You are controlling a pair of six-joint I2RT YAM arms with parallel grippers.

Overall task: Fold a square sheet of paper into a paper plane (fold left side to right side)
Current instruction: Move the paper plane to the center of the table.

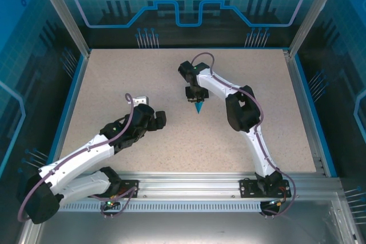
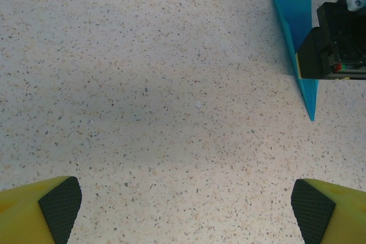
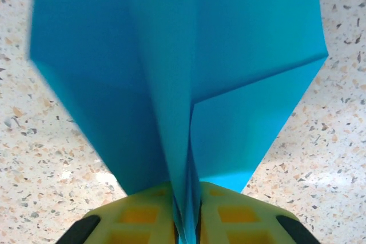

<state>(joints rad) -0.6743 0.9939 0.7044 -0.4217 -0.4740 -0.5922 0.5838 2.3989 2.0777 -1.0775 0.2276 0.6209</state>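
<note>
Right jaws first: we see them pinched almost flat on the centre crease of the plane (image 3: 189,72), yellow fingers (image 3: 140,215) on either side of the fold, paper sandwiched between. The wings fan away from that grip. The plane sits close to the middle of the surface (image 1: 114,72), its nose pointing toward the near edge. Whether the nose touches the surface we cannot tell.

Left jaws: spread as wide as they go and holding nothing, dark pads (image 2: 60,207) hanging over bare speckle, left of the middle of the surface and well apart from the plane.

Now the worries. That grip is on thin paper at one narrow seam; we reckon a quick pull could let the crease slide out, or tear it. If the nose drags across the surface, the tip may crumple. Let go too soon and the wings could spring open, softening the folds. And the left jaws, if they sweep toward the middle, could knock the plane askew.

Writing? None we can read: the paper is plain, and the walls around the surface carry gear and line graphics, no words.
</note>
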